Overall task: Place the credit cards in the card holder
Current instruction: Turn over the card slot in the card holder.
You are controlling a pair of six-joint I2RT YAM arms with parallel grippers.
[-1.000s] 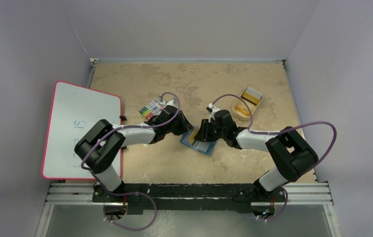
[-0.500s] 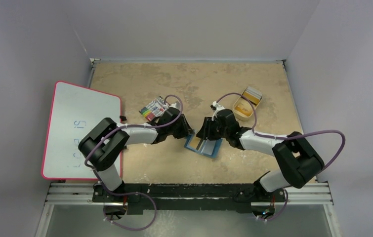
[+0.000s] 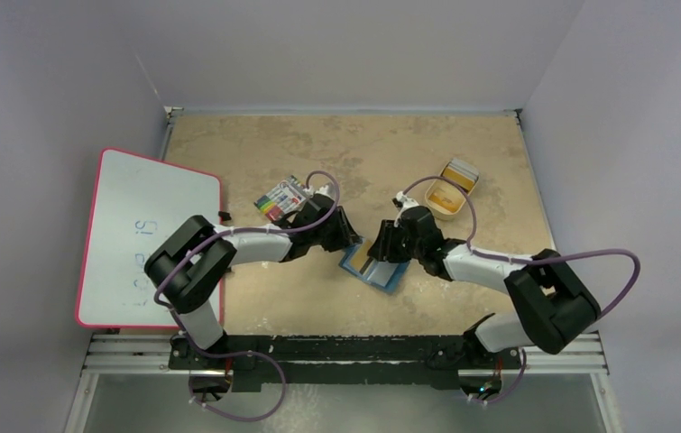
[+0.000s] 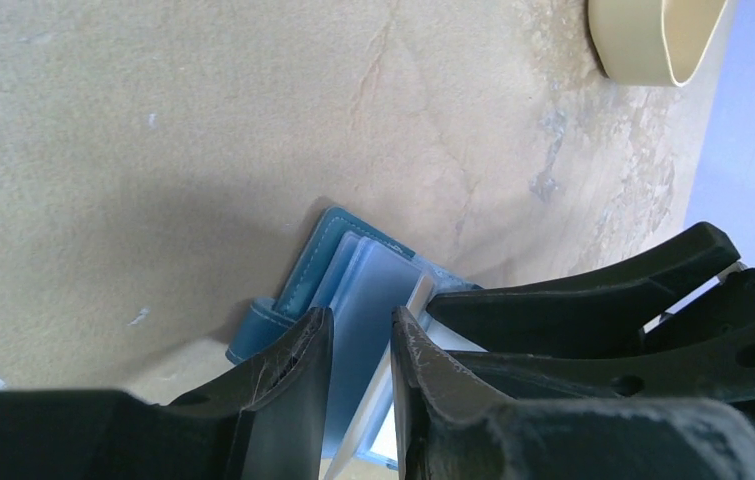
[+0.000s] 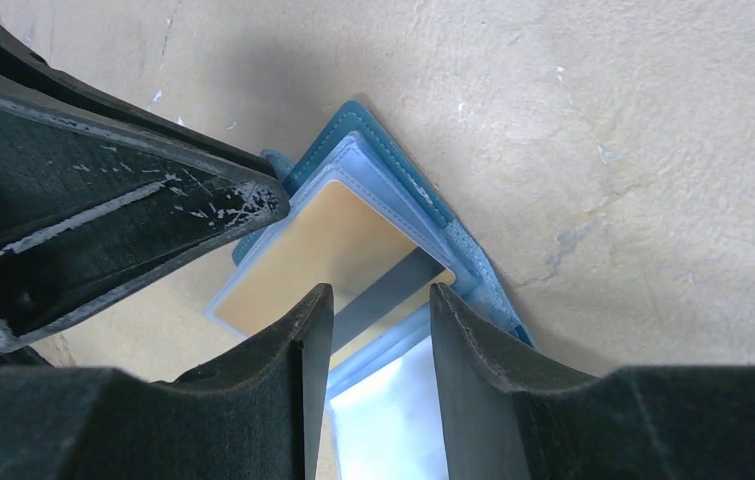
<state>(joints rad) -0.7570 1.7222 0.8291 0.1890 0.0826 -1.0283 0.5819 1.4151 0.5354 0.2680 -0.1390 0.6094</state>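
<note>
Start with the speckled tan table [image 3: 463,144] and the pink-rimmed white board [image 3: 147,234] at its left edge, both placed as a second ago. Note the black-and-white right arm [image 3: 548,302], elbow swung further out and nearer the base rail than before, and the matching left arm [image 3: 246,245], reaching a little further right. Same spots as before for the shallow tan tray [image 3: 430,197] at the far right and the flat striped pack [image 3: 278,198] beside the left arm.

Find the small teal-blue bifold card holder [image 3: 391,275] lying open on the table between the two arms, slid slightly right and less covered than a second ago. Look inside it for the orange-yellow credit card [image 5: 323,240] with a grey stripe, far end inside a pale-blue pocket, near end sticking out.

See the right fingers [image 5: 283,380] standing apart astride that near end, not closed on it. See the left fingers [image 4: 283,390] set narrow, tips at the holder's edge over its lining. Cannot tell whether pinching a leaf there.
</note>
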